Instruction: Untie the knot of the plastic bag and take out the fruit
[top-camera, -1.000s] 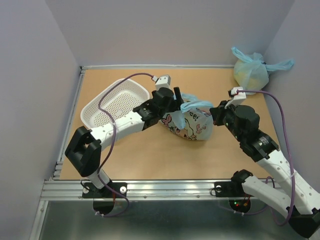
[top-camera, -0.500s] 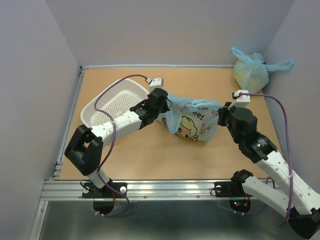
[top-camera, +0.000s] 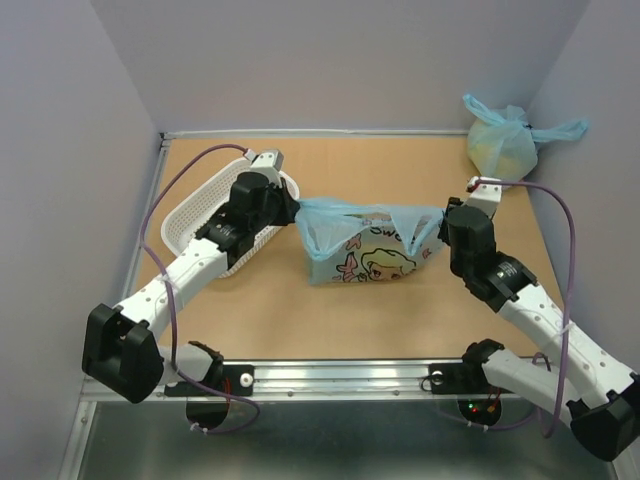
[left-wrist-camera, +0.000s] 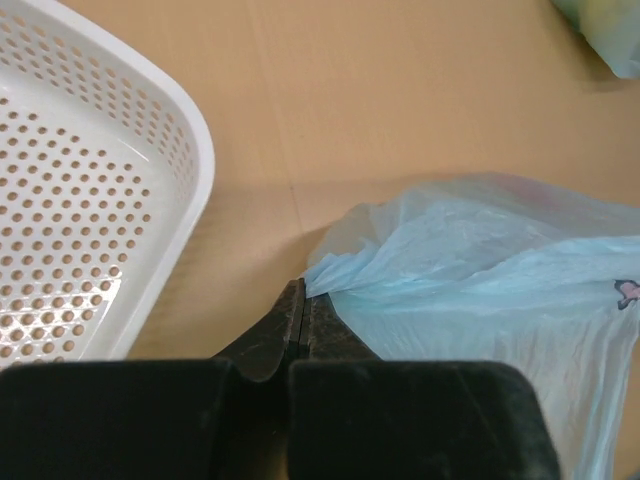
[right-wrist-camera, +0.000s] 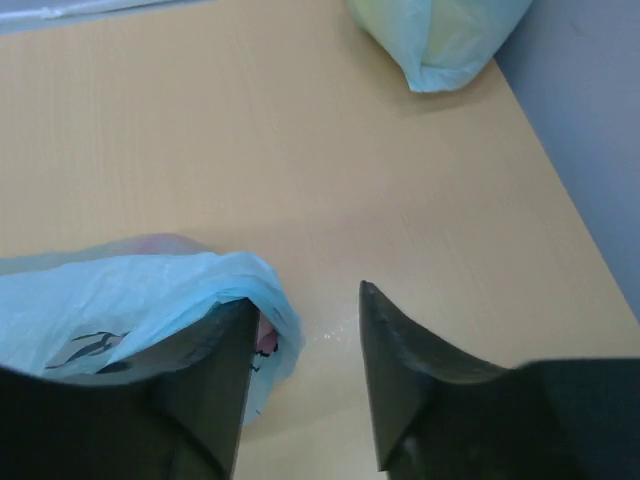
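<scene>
The plastic bag, light blue with a cartoon girl print, lies mid-table with its top stretched wide between both grippers. No knot shows along that top edge. The fruit is hidden inside the bag. My left gripper is shut on the bag's left end; in the left wrist view the film runs out from the pinched gripper tips. My right gripper is open at the bag's right end. In the right wrist view the bag drapes over the left finger, and the gap of the gripper holds nothing.
A white perforated basket sits under my left arm, its rim close beside the left gripper. A plain tied light blue bag rests in the back right corner, also in the right wrist view. Walls enclose the table.
My left gripper shut on the bag's left end and pulled it left toward the basket, spreading the bag's top wide. My right gripper has opened from shut.
</scene>
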